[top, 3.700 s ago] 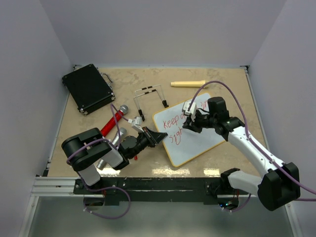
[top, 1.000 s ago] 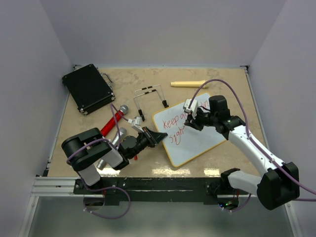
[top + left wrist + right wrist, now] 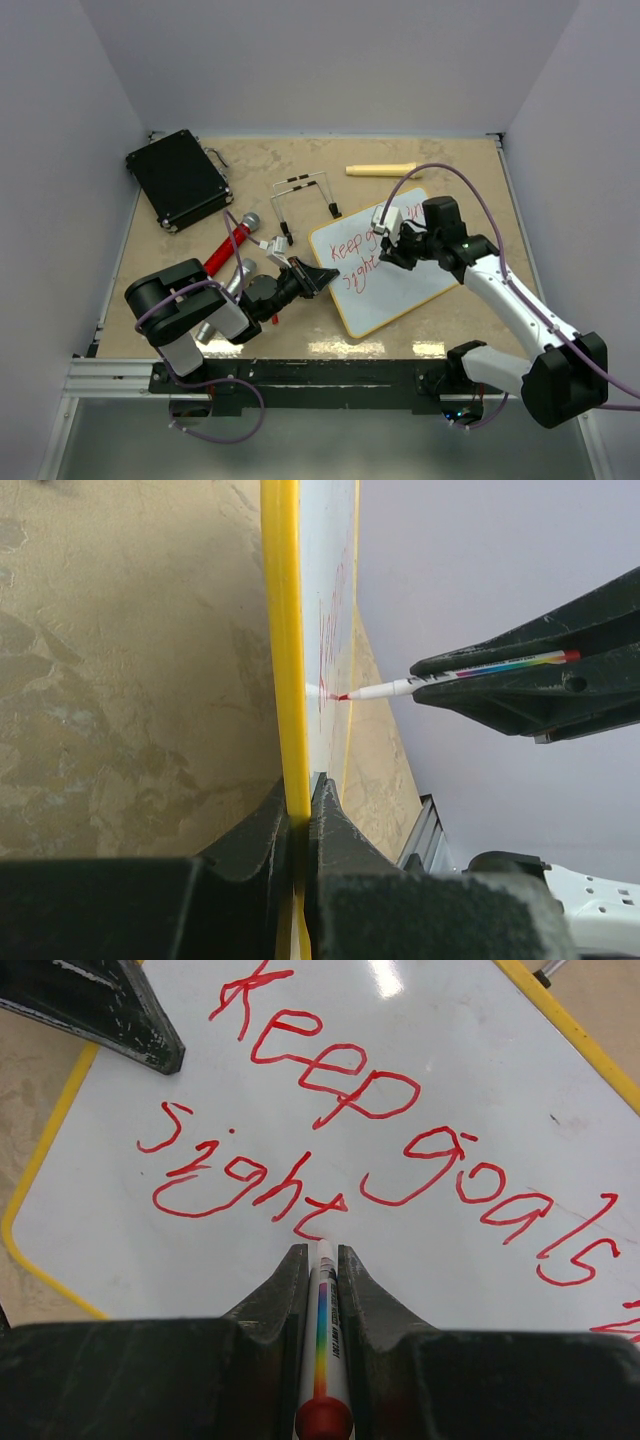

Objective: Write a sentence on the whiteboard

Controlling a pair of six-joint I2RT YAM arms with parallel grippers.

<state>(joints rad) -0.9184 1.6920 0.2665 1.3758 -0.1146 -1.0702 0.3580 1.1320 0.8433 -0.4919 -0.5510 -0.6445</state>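
**Red Script on a Glossy Board, Pen Tip at the Last Letter**

Centre-right in the overhead view, the whiteboard (image 3: pixel 400 285) lies askew on the mottled beige stone-look counter (image 3: pixel 450 180). It is a glossy white slab with rounded corners and a thin yellow frame. The left end effector (image 3: pixel 300 802) is clamped shut on that frame, its matte black fingers pinching the edge partway along the board's lower-left side. The right end effector (image 3: pixel 321 1258) is closed on a marker (image 3: pixel 322 1350), a slim white barrel with a rainbow stripe and a round red butt. The marker's tip meets the board just under the final "t".

The sentence (image 3: pixel 400 1130) runs in loose red strokes: "Keep goals" on the top line, "sight" beneath it. Whatever follows "goals" runs off the right edge of the right wrist view. Only a scrap of red shows at the lower right of that frame. From overhead, the right end effector covers the middle of the top line. The left wrist camera sees the board almost edge-on, so the writing there shrinks to unreadable red streaks.

At the upper left of the overhead frame sits a black rectangular case (image 3: pixel 178 178) with metal corners. A red-handled tool (image 3: pixel 226 250) lies below it, its lower end hidden behind the left arm. A pale yellow stick (image 3: pixel 380 169) rests near the top centre.
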